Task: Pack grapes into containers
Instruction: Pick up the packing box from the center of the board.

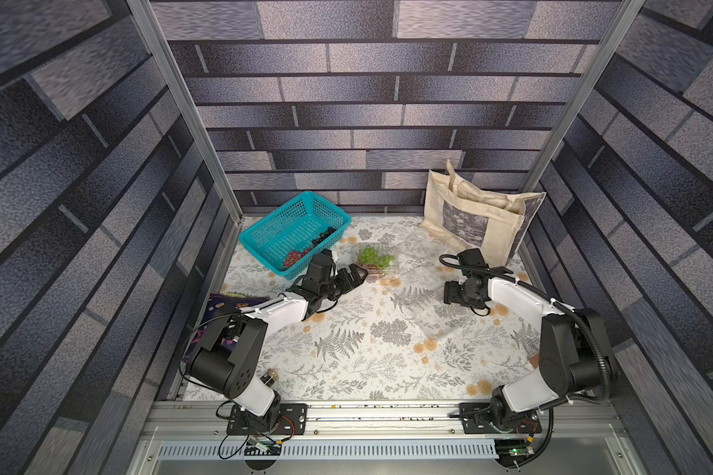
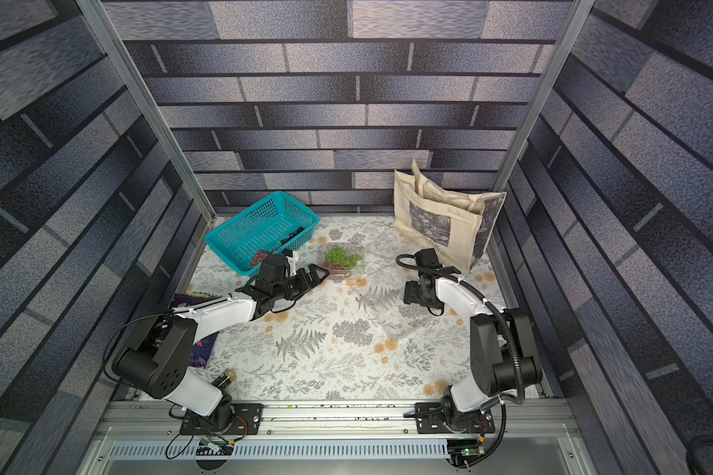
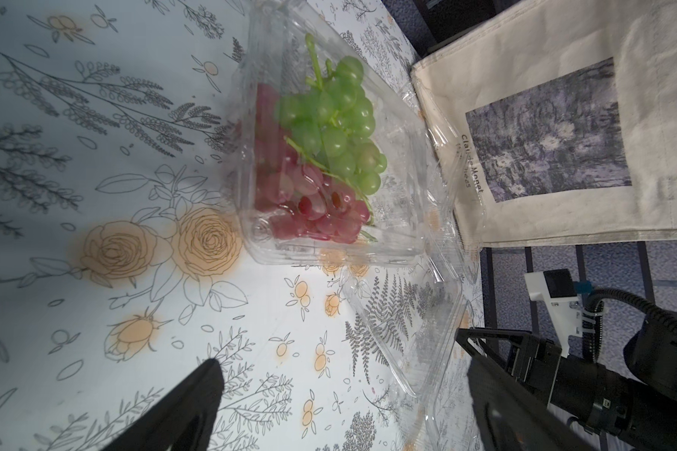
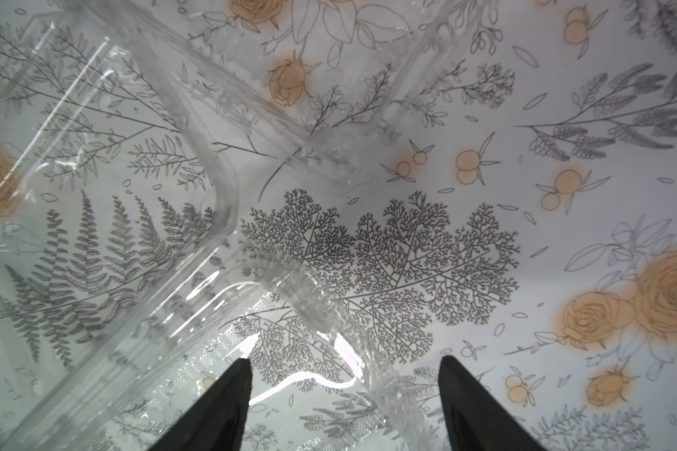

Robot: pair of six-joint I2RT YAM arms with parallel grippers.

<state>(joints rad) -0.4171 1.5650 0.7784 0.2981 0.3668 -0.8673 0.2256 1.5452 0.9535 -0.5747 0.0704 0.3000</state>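
An open clear container (image 1: 381, 269) (image 3: 399, 218) holds green grapes (image 1: 373, 255) (image 3: 337, 117) on top of red grapes (image 3: 317, 211). More red grapes (image 1: 294, 258) and black grapes (image 1: 326, 235) lie in the teal basket (image 1: 264, 234). My left gripper (image 1: 359, 272) (image 3: 341, 394) is open and empty, just short of the filled container. My right gripper (image 1: 449, 298) (image 4: 344, 390) points down over an empty container (image 1: 435, 323) (image 4: 106, 195). Its jaws stand apart with the clear rim (image 4: 384, 390) between them, and neither fingertip visibly touches it.
A beige tote bag (image 1: 478, 218) (image 3: 563, 117) leans at the back right, close behind the right arm. A dark patterned packet (image 1: 223, 304) lies under the left arm. The side walls stand close to the table's edges.
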